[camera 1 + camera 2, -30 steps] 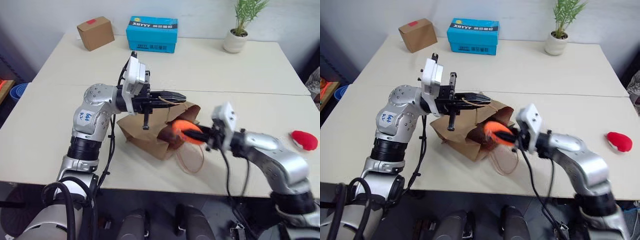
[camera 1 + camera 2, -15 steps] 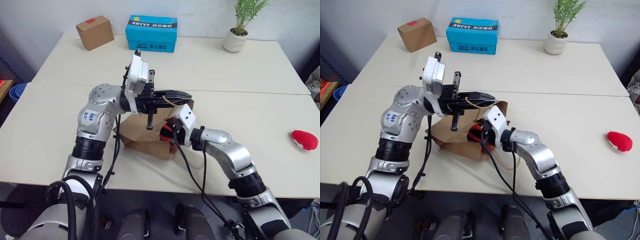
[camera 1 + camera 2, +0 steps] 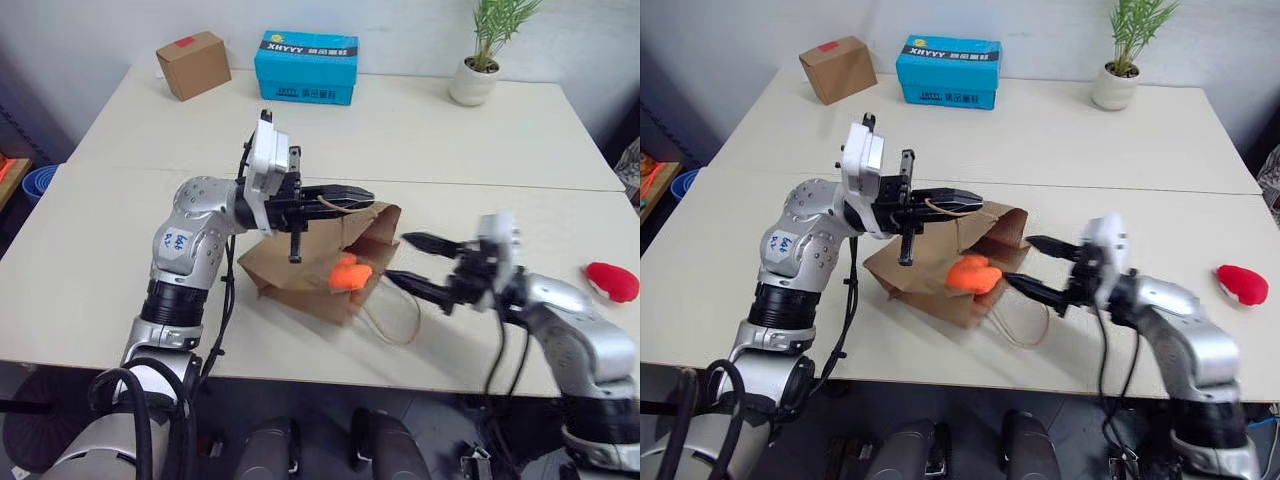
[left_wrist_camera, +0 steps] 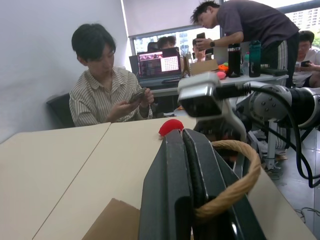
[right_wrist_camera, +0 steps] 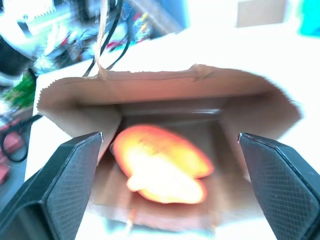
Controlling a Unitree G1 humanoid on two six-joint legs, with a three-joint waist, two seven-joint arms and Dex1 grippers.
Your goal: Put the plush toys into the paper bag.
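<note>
Pale cream surface (image 3: 480, 130), two tabletops butted together, seam running across just behind the left pincer (image 3: 350, 194). White wall behind. Along the far edge, well behind both pincers: small cardboard box (image 3: 192, 65) with a red label, blue box (image 3: 305, 67), potted plant (image 3: 482, 55) in a white pot.

Left pincer is shut on the twisted loop handle (image 4: 235, 180) of the paper bag (image 3: 300, 275), holding the upper lip raised; the fingers point across toward the right pincer (image 3: 410, 262). The bag lies on its side below the left pincer, mouth facing the right pincer. The second handle (image 3: 392, 318) lies slack on the surface under the right pincer's fingers, close to the near edge.

Right pincer is spread wide and holds nothing, level, just outside the bag mouth with a small gap to the rim. In the right wrist view the orange plush toy (image 5: 160, 165) sits inside the bag on its lower wall, between the two open fingers (image 5: 55, 185) but apart from them.

Red plush toy (image 3: 610, 281) lies on the surface well out to the right of the right pincer, near the right edge, with bare surface between it and the right arm. Open surface also left of the bag and behind it up to the seam.

The left wrist view shows people seated and standing at desks beyond the surface, one with a laptop (image 4: 161, 64).
</note>
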